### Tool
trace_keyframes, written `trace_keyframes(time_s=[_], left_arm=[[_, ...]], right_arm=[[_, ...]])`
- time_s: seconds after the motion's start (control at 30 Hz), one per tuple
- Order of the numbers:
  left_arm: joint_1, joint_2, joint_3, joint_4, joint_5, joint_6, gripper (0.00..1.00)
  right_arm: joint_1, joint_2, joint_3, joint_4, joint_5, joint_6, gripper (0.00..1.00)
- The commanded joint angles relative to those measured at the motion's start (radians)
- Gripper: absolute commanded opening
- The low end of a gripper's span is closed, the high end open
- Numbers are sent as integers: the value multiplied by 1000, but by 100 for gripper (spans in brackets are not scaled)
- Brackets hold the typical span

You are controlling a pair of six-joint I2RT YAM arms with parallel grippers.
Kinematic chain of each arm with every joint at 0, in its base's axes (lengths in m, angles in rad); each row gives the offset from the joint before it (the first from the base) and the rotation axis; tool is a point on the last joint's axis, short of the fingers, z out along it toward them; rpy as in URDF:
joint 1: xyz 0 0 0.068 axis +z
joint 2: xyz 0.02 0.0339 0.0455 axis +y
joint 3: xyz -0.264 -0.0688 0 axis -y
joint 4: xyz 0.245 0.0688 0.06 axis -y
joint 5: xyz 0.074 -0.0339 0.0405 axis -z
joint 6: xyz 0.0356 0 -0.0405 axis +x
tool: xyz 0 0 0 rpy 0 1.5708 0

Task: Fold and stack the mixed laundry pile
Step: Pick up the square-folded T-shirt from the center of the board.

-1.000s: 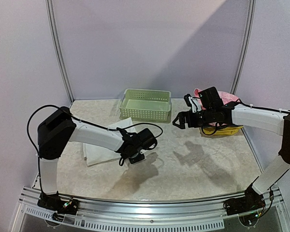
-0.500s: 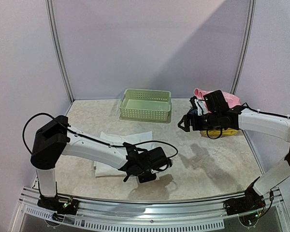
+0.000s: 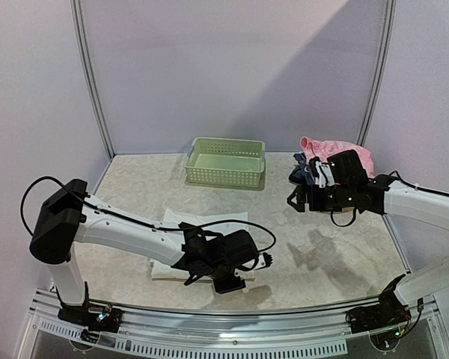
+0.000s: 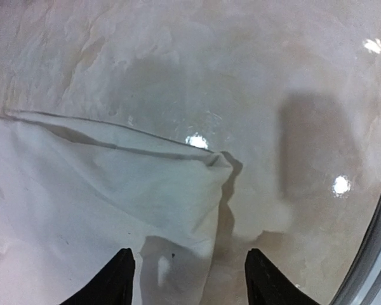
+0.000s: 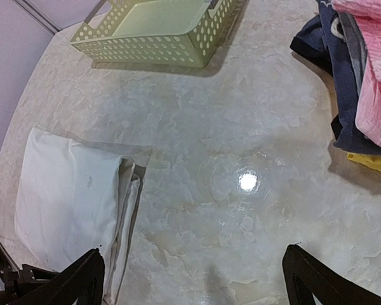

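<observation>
Between the fingertips of the left gripper (image 4: 189, 281) nothing is held: the jaws are parted to a middling width, and only cloth and table (image 4: 241, 76) are seen in the gap. Just ahead of it, at 12 o'clock in the wrist view, a doubled corner of the white piece (image 4: 95, 210) is met, and the rest of the cloth is spread away toward 9 o'clock. From above, this piece is seen at about 7 o'clock on the table, laid flat as a rough rectangle whose long axis is judged to run from 9 to 3. It is matte, soft and thin, with layered edges along one side and a few shallow creases.

At 2 o'clock on the table the right gripper (image 5: 193, 286) is held wide and empty. The pink piece (image 5: 374, 82) lies at 2 o'clock from it, crumpled on top of the dark blue and yellow clothes (image 5: 343, 70); its long axis cannot be told. The basket (image 5: 159, 32), pale green perforated plastic, is set at 12 o'clock and is touched by nothing.

The left arm is plainly nearer the white piece and the right arm nearer the pink one, so the pink piece is judged best reached from the right. The tabletop is glossy and marbled, so the cloth can be expected to slide on it.
</observation>
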Motion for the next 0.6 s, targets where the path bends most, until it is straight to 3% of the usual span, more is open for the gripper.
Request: trace_keyframes(time_s=[0.0,0.27,0.57], left_arm=[[-6,-35,-11,-2,-7,12,65],[-6,25,48,-36,-34,58,69],[-6,116,119,-43,-34,89,64]], right_arm=[[3,-48,-46,-46,25,38,99],[2,-99,-131,-41,1,72,99],[-12,-135,-170,-45,-9,66,99]])
